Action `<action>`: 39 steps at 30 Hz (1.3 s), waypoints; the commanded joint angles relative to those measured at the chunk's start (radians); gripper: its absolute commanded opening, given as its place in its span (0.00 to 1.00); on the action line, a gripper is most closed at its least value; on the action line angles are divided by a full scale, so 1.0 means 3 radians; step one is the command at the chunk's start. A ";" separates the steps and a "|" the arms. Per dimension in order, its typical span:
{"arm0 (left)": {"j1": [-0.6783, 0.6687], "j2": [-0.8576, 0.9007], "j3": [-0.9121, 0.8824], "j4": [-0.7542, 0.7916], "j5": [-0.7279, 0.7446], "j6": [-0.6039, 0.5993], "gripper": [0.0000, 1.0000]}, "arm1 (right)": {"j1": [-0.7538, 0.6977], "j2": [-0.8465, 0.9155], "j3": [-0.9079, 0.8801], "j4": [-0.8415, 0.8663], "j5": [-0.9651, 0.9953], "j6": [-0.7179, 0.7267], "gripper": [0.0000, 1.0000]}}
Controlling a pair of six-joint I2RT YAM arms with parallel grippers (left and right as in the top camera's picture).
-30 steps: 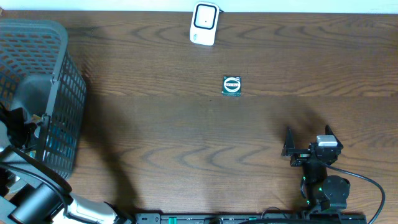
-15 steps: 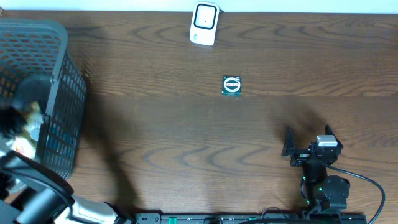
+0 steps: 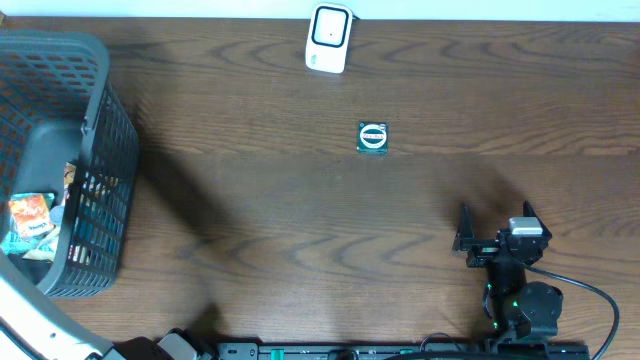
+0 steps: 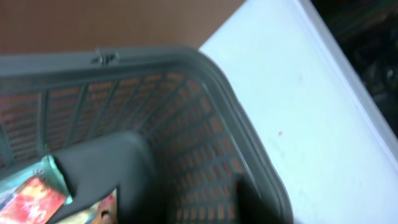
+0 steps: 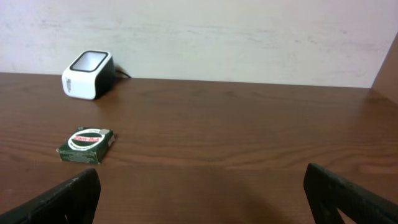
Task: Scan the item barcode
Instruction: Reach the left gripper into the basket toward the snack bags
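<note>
Plainly, the next thing to scan looks to be the small green box (image 3: 373, 137). It lies flat on the table (image 3: 300, 230), just on the robot's side of the white scanner (image 3: 328, 38) and a little to its right, not touching it. The right gripper (image 3: 495, 212) rests well apart from the scanner, nearer the robot and farther right, jaws spread wide and holding nothing. To do the step well, I judge, it should close across the box's narrow sides so the printed faces stay uncovered, lift it clear, and turn the barcode face squarely to the scanner. Which face bears the barcode I cannot tell. The left gripper is partly open. Its wrist camera looks down into the grey basket (image 4: 249, 130), far left of the scanner, and shows the bright packets (image 4: 34, 199) on the basket floor close up. The overhead view gives them only small. The right wrist view alone shows the box's low side and the scanner's tilted top.
</note>
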 commanded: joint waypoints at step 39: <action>0.0008 0.1367 -0.0247 -0.1890 -0.0388 0.2655 0.98 | 0.0032 -0.0018 -0.0008 -0.0010 0.0001 -0.0017 0.99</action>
